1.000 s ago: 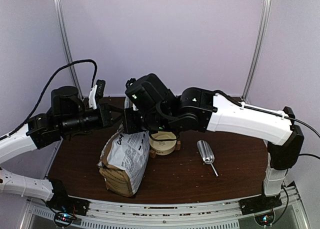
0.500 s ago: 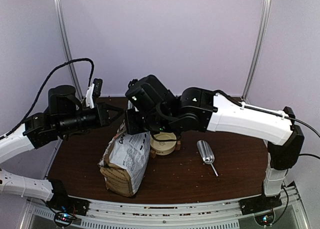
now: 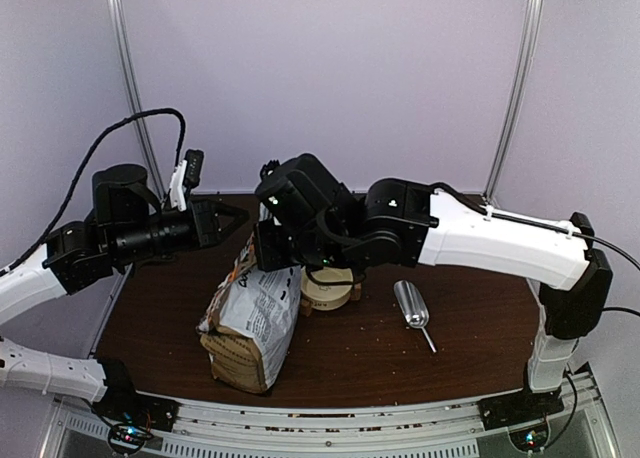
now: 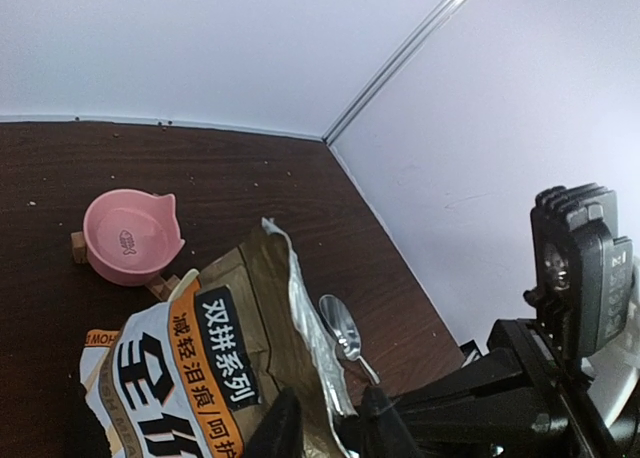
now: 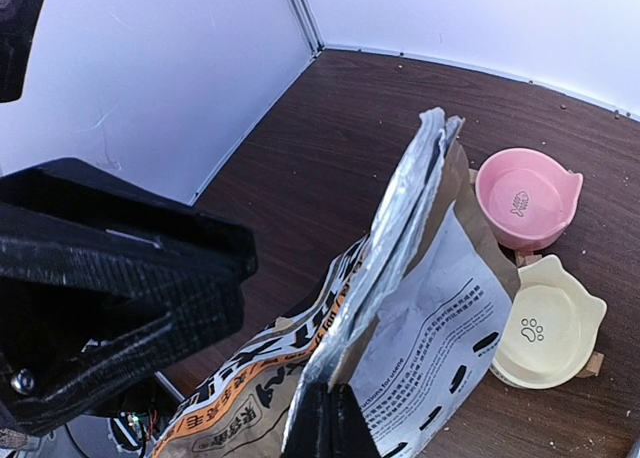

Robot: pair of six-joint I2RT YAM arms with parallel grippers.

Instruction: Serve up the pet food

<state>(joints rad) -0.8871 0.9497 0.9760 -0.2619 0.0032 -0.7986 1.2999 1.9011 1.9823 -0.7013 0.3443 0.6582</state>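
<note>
Inside of the bag (image 3: 255, 313) is hidden, its top edge pressed flat, so no heap of pet food (image 3: 380, 330) is in view. Only small brown specks show, scattered on the bench (image 3: 450, 348) near the scoop (image 3: 411, 304), and they are too small to be sure of. From the top camera the right arm (image 3: 470, 236) covers the pink bowl (image 4: 128, 236) and part of the cream bowl (image 5: 545, 328). The wrist views cut off the bag's lower half.

Right fingers (image 5: 320, 428) are pressed together, pinching the bag's top edge and holding it upright. Left fingers (image 4: 278, 430) are cut off at the frame bottom; they look a little apart, beside the bag top and not on it.

The bench is dark brown wood grain. The scoop lies well right of the bag, and the two bowls stand one behind the other between them. The walls (image 3: 330, 78) are plain pale lilac, with metal posts (image 3: 515, 88) at the corners.
</note>
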